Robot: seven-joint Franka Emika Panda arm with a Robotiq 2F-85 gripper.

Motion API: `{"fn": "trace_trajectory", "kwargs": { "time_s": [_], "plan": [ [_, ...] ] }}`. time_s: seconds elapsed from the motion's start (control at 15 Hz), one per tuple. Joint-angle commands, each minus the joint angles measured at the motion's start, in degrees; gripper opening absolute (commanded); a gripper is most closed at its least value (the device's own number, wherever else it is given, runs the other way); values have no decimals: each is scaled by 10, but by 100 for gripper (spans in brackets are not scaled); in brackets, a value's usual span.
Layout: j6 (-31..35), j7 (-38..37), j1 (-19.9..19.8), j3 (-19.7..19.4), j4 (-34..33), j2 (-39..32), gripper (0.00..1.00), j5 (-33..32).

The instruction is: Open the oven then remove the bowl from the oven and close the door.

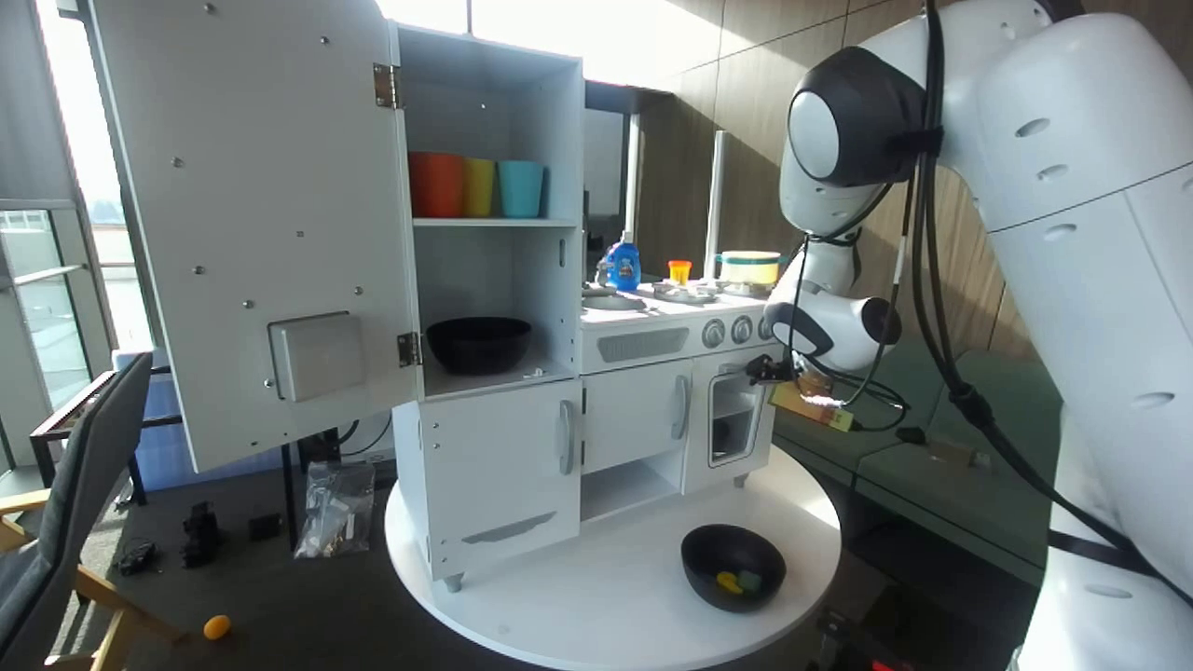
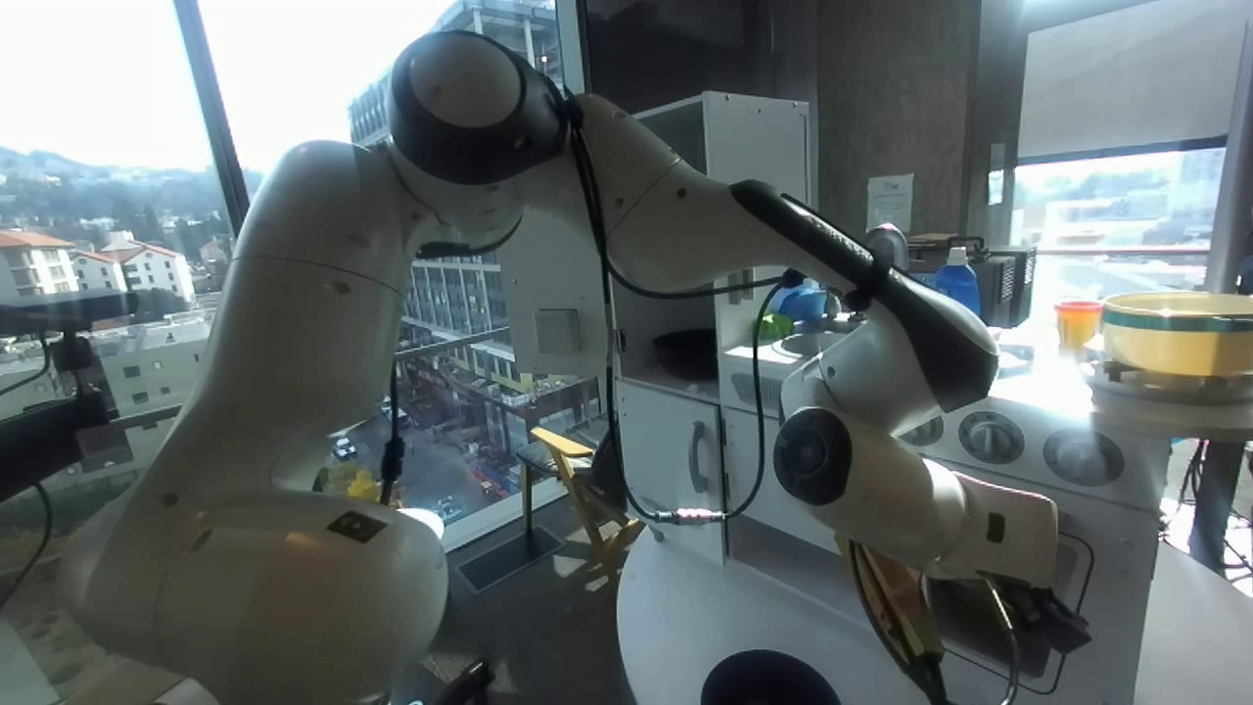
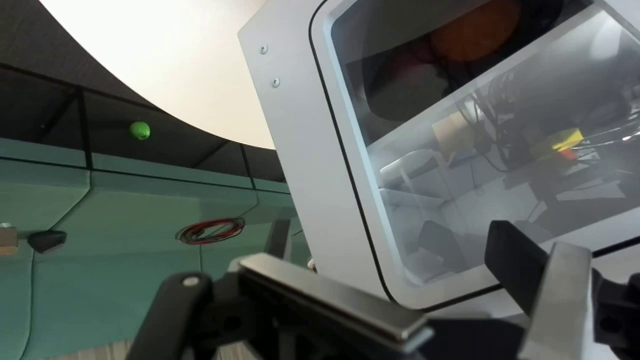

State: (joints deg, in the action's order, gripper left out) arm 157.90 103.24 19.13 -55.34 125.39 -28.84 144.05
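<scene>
- My tool [image 3: 395,252]: wide, fingers [image 3: 515,265] well apart, at the front of the oven [image 1: 696,438], close to the top edge of its door [image 1: 733,415]. Can't tell if I touch it.
- That door: looks shut, flush with the oven's front. White frame, dark window [image 3: 480,175] full of reflections.
- Bowl [image 3: 400,95]: inside the oven, low behind the window, dark, round-edged, partly hidden. Orange patch [image 3: 475,30] shows within its outline; can't tell if that's a thing or a reflection.
- Knobs [image 1: 741,330]: in a row just above the oven.
- Orange cup [image 2: 1078,323] and yellow pot [image 2: 1175,338] with teal band: higher up above the oven, seen in both exterior views.
- Blue bottle [image 1: 623,266]: also higher than the oven, off to its side.
- Round white surface [image 1: 559,596]: under the oven and the rest of the toy kitchen.
- Black dish [image 1: 718,545]: on the surface, in front of the oven and apart from it. Yellow piece [image 1: 729,581] and green piece [image 1: 748,581] inside.
- Tall cabinet [image 1: 550,280]: well off to the oven's side, its tall panel [image 1: 261,186] hanging wide open. Black basin [image 1: 479,345] in it, higher than the oven; red cup [image 1: 435,184], yellow cup [image 1: 478,186] and turquoise cup [image 1: 520,188] on the shelf [image 1: 494,223] above that.
- Green seating [image 3: 150,280]: past the oven, off the surface. Red cable coil [image 3: 210,231] lies on it.
</scene>
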Motion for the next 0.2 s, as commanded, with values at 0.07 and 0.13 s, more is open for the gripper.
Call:
{"fn": "trace_trajectory", "kwargs": {
  "time_s": [0.07,0.13],
  "plan": [
    [-38,-78,90,-76,23,-54,100,0],
    [-46,-86,105,-87,29,-63,100,0]
  ]
}}
